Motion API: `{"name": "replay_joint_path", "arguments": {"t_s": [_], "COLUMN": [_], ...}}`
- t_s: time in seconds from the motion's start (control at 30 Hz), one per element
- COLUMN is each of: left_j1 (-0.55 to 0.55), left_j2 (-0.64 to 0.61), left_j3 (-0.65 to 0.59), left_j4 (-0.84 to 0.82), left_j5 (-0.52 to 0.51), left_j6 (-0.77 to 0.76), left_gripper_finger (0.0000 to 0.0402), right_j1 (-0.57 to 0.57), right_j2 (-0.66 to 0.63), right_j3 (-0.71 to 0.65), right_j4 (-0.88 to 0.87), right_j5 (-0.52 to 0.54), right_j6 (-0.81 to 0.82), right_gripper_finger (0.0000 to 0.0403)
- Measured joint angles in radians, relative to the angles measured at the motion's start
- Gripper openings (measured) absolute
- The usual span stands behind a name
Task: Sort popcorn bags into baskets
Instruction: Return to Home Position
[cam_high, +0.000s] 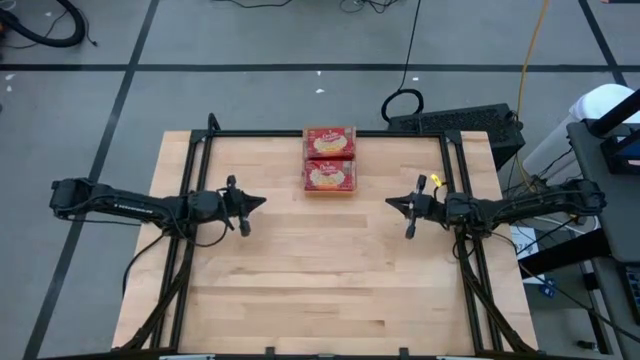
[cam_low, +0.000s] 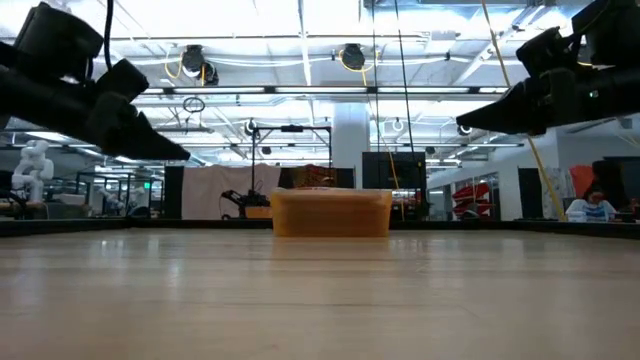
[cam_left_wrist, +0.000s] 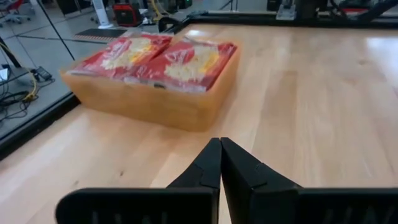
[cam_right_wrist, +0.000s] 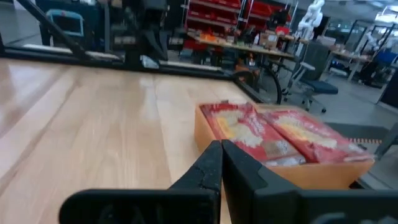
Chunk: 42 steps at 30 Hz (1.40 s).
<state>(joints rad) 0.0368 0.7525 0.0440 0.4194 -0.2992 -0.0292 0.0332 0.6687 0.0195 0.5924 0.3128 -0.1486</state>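
Inside the tray (cam_low: 330, 213) lie the bags (cam_high: 329, 142), two red fronts showing on top, end to end (anything beneath is hidden). No bag shows on the table (cam_high: 300, 290) outside the tray. Left gripper (cam_high: 262, 201) hangs to the tray's left, right gripper (cam_high: 390, 203) to its right. Both are above the wood and well apart from the tray, fingers pressed together on nothing. Sorting looks finished; only parking the arms seems left.
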Motion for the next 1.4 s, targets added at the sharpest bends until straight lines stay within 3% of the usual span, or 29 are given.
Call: {"name": "replay_joint_path", "arguments": {"t_s": [0.5,0.8,1.03,1.4], "left_j1": [0.000,0.001,0.001,0.001], "left_j2": [-0.003,-0.003,-0.007,-0.217], "left_j3": [-0.031,-0.034,-0.034,-0.034], "left_j4": [-0.003,-0.006,0.003,-0.045], "left_j5": [-0.015,-0.016,0.000,0.055], "left_j6": [0.016,0.015,0.020,0.052], "left_gripper_finger": [0.0004,0.0017,0.0004,0.0004], "right_j1": [0.000,0.000,0.001,0.001], "right_j2": [-0.137,-0.259,-0.348,-0.485], "right_j3": [-0.003,-0.004,-0.004,-0.004], "right_j4": [-0.024,-0.179,-0.258,-0.348], "right_j5": [0.001,-0.020,-0.054,-0.053], "right_j6": [-0.032,-0.023,-0.024,-0.013], "right_gripper_finger": [0.0000,0.0000,0.0000,0.0000]}}
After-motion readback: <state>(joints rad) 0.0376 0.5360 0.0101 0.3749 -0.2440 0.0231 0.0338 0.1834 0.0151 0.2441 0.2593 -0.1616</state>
